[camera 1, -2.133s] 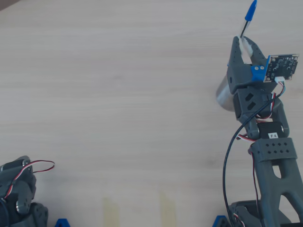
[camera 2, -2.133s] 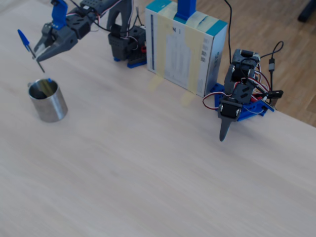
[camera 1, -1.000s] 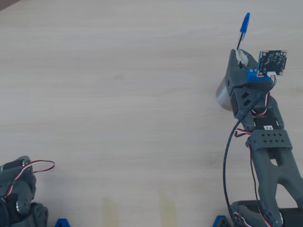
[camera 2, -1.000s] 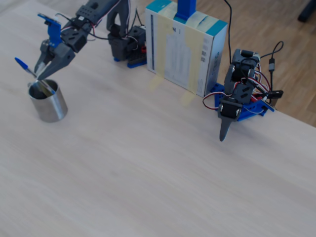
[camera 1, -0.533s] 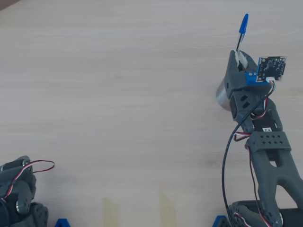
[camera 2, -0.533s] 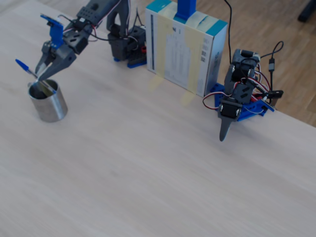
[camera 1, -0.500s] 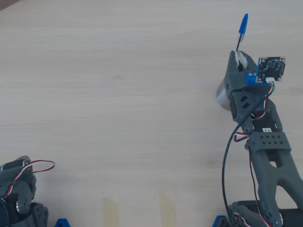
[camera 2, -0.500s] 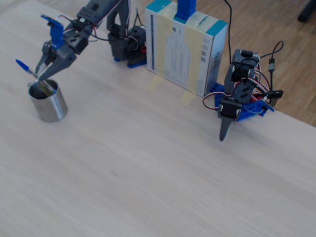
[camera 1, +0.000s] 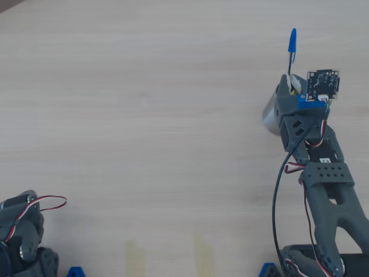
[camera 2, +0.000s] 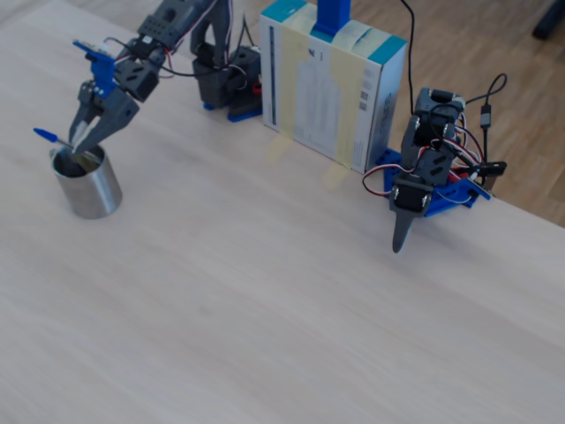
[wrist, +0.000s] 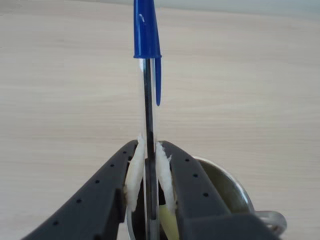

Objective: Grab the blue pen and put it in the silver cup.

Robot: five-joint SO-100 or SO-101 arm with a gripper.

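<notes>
The blue pen [wrist: 148, 105] has a clear barrel and a blue cap [camera 1: 292, 41]. My gripper [wrist: 149, 175] is shut on its barrel, white pads pressing both sides. The pen's lower end dips into the silver cup [wrist: 227, 187], whose rim and loop handle [wrist: 272, 218] show just beyond my fingers. In the fixed view the gripper [camera 2: 81, 141] hangs right over the cup [camera 2: 86, 183] at the table's left, the pen [camera 2: 48, 137] tilting out leftward over the rim. Seen from overhead, the arm covers most of the cup [camera 1: 270, 114], and the gripper [camera 1: 290, 82] points up the picture.
A second, idle arm [camera 2: 425, 172] sits at the right of the fixed view, its gripper pointing down to the table. A white and teal box [camera 2: 334, 84] stands taped upright between the arms. Another arm's base [camera 1: 23, 234] shows bottom left in the overhead view.
My gripper has come down closer over the cup with the pen. The pen's cap end has tipped lower and its lower end has gone deeper into the cup.
</notes>
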